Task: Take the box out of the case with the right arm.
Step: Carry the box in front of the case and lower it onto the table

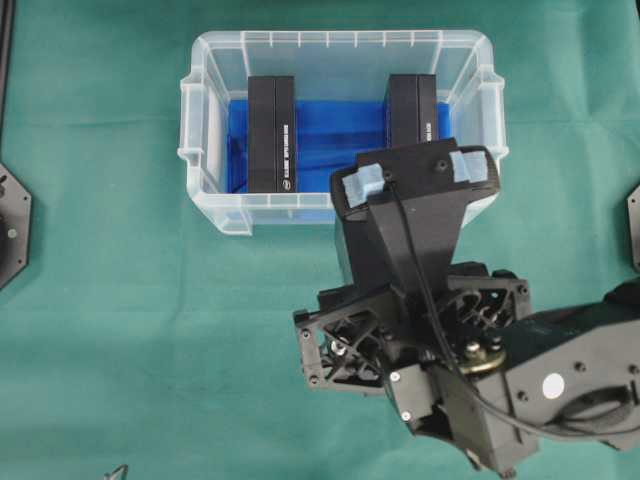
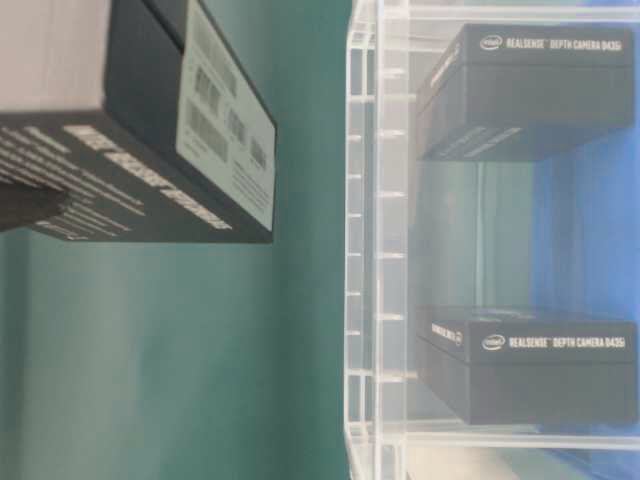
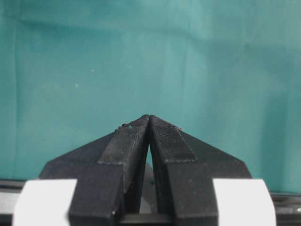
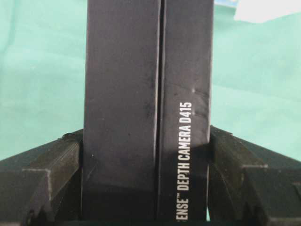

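Observation:
My right gripper (image 4: 146,134) is shut on a black box (image 4: 146,94) printed "DEPTH CAMERA D415", one finger pressed on each long side. Green cloth lies under it. In the table-level view this box (image 2: 150,130) hangs outside the clear case (image 2: 365,250), to its left. From overhead the right arm (image 1: 420,300) covers the held box and stands over the front right corner of the case (image 1: 340,37). Two other black boxes (image 1: 272,135) (image 1: 412,110) stand on the case's blue bottom. My left gripper (image 3: 149,117) is shut on nothing, over bare green cloth.
Green cloth (image 1: 120,330) covers the table around the case. Black arm mounts sit at the left edge (image 1: 12,225) and the right edge (image 1: 632,225). The two boxes inside the case (image 2: 530,90) (image 2: 530,360) stand close to its walls.

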Robot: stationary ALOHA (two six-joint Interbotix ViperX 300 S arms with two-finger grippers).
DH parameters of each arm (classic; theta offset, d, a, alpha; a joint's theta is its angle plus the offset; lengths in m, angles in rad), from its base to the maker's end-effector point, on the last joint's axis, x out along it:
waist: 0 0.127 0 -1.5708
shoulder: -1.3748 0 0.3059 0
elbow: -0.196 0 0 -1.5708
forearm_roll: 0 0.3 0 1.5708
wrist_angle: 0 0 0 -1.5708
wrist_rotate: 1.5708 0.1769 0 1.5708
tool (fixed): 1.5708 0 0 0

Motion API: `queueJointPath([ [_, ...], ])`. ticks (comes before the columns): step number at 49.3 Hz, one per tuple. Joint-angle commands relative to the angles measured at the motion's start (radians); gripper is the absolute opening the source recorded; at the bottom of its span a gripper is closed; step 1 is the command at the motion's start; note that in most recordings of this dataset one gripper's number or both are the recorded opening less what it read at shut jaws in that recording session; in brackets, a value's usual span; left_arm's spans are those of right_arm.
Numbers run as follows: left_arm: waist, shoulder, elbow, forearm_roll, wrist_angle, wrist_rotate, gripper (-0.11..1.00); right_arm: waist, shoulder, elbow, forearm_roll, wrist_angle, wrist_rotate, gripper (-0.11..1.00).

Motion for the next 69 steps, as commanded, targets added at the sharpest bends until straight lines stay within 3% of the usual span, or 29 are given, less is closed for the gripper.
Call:
queueJointPath([
  [1,-0.002,0.003,-0.009,0.002,-0.003,0.000,0.02,-0.011,-0.028,-0.029,-0.008,-0.002,0.005,0.67],
  [23,-0.002,0.003,-0.009,0.003,-0.003,0.000,0.02,-0.031,0.041,-0.017,-0.003,-0.020,0.008,0.67],
  [31,-0.002,0.003,-0.009,0.002,-0.003,0.000,0.02,-0.034,0.057,0.025,0.000,-0.046,0.044,0.67],
  [47,-0.002,0.002,-0.009,0.002,-0.003,0.002,0.02,-0.034,0.058,0.227,0.066,-0.232,0.166,0.67],
  [69,-0.002,0.003,-0.008,0.002,-0.003,0.002,0.02,-0.038,0.069,0.528,0.101,-0.594,0.298,0.67],
])
